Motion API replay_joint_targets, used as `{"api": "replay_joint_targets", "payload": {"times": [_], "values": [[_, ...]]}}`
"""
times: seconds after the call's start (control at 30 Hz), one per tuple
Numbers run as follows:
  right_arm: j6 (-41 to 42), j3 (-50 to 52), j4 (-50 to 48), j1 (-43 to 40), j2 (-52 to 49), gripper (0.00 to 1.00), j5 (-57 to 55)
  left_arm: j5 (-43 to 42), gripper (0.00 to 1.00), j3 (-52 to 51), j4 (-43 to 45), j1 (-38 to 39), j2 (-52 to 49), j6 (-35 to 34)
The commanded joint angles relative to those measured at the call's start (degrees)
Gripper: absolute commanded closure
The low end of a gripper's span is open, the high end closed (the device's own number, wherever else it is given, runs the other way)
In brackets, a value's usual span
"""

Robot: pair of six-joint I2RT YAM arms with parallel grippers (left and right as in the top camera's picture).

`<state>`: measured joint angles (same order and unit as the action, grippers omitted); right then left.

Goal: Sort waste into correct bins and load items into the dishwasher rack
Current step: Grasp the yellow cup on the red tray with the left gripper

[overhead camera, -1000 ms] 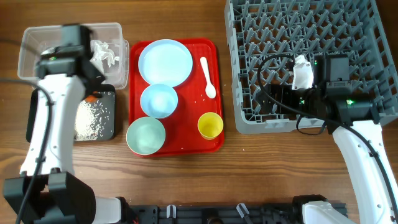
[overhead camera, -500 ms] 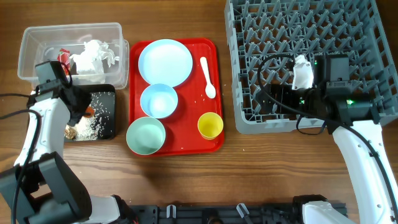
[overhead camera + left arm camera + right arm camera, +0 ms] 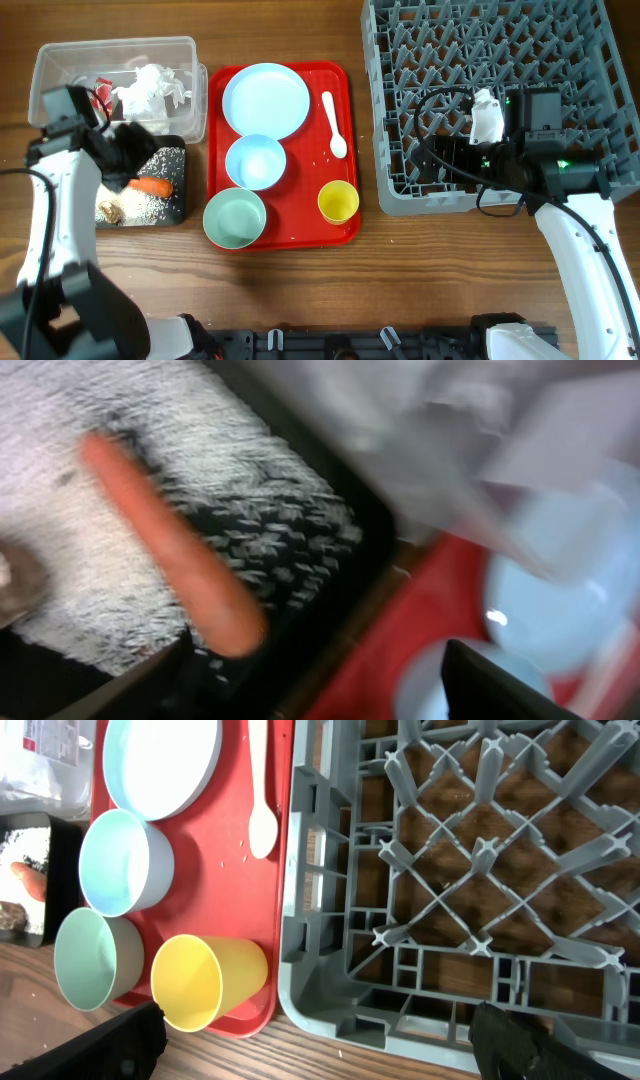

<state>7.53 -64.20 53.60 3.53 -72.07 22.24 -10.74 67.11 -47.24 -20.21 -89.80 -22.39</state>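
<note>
An orange carrot [image 3: 152, 185] [image 3: 170, 550] lies loose on the white rice grains [image 3: 150, 203] in the black bin [image 3: 176, 150], near a brown food lump [image 3: 110, 211]. My left gripper [image 3: 130, 155] [image 3: 310, 695] hovers open just over that bin, holding nothing. The clear bin [image 3: 60, 55] contains crumpled tissue [image 3: 150, 88] and a red wrapper [image 3: 100, 92]. The plate [image 3: 265, 100], two bowls [image 3: 255, 160] [image 3: 234, 217], yellow cup [image 3: 338, 202] and spoon [image 3: 334, 125] sit on the red tray [image 3: 345, 85]. My right gripper [image 3: 430, 150] [image 3: 320, 1050] hangs open above the front left of the dishwasher rack [image 3: 500, 60].
The red tray stands between the bins and the rack [image 3: 460, 870], its right edge close to the rack's left wall. The yellow cup [image 3: 205, 982] stands upright at the tray's front right corner. Bare wooden table runs along the front.
My left gripper has opened and the carrot now lies in the black bin. The left arm has shifted over the bins. The right arm has not moved.
</note>
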Motion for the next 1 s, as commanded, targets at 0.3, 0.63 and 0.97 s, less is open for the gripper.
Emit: {"api": "replay_joint_targets", "payload": {"times": [0.3, 0.63, 0.97], "values": [[0.15, 0.22, -0.76, -0.17, -0.48, 0.0, -0.44, -11.69, 0.14, 5.53, -7.39, 39.89, 1.75, 18.73], [0.57, 0.22, -0.17, -0.17, -0.48, 0.0, -0.42, -3.32, 0.38, 5.51, -7.26, 54.55, -13.7, 7.91], [0.57, 0.22, -0.22, -0.17, -0.48, 0.0, -0.44, -3.3, 0.67, 5.79, -5.99, 54.45, -14.75, 5.11]]}}
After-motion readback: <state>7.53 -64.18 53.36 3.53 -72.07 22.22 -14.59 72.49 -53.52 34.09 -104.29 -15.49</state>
